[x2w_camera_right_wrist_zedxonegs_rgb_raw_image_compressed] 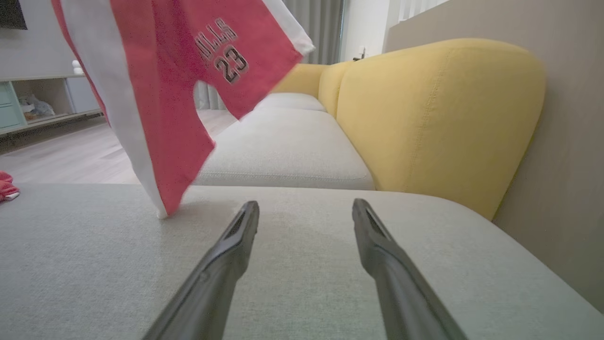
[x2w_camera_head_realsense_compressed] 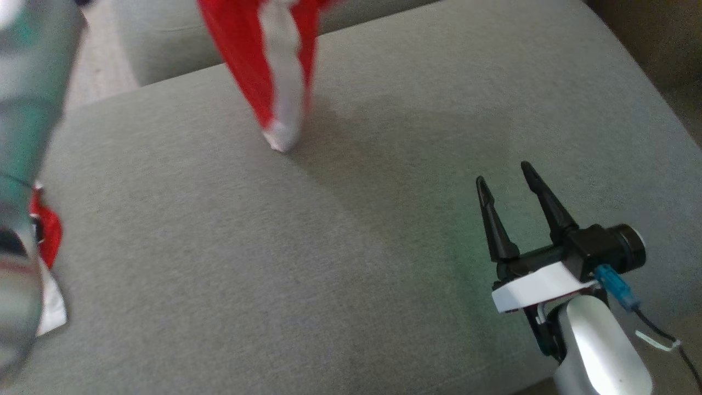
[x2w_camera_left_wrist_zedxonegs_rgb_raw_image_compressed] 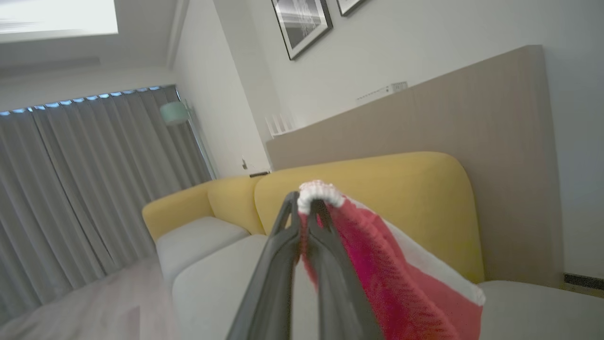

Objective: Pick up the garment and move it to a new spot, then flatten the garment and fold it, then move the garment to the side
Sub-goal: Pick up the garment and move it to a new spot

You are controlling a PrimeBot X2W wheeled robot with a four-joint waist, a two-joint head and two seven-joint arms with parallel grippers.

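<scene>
Left tool [x2w_camera_left_wrist_zedxonegs_rgb_raw_image_compressed: 304, 200] pinched shut on the white hem of the red garment [x2w_camera_head_realsense_compressed: 269, 66], which hangs long-axis vertical, lowest tip seemingly touching the grey seat cushion [x2w_camera_head_realsense_compressed: 274, 247]. Right tool [x2w_camera_head_realsense_compressed: 503, 173] gapes wide, empty, low over that cushion, with the garment ahead to its left.

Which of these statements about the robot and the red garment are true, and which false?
1. The left gripper is shut on the red garment. True.
2. The right gripper grips the garment too. False: it is open and empty, over the grey seat cushion.
3. The garment lies flat on the cushion. False: it hangs, only its lowest corner down at the cushion.
4. The garment bears the number 23. True.
5. The sofa backrest is yellow. True.
</scene>
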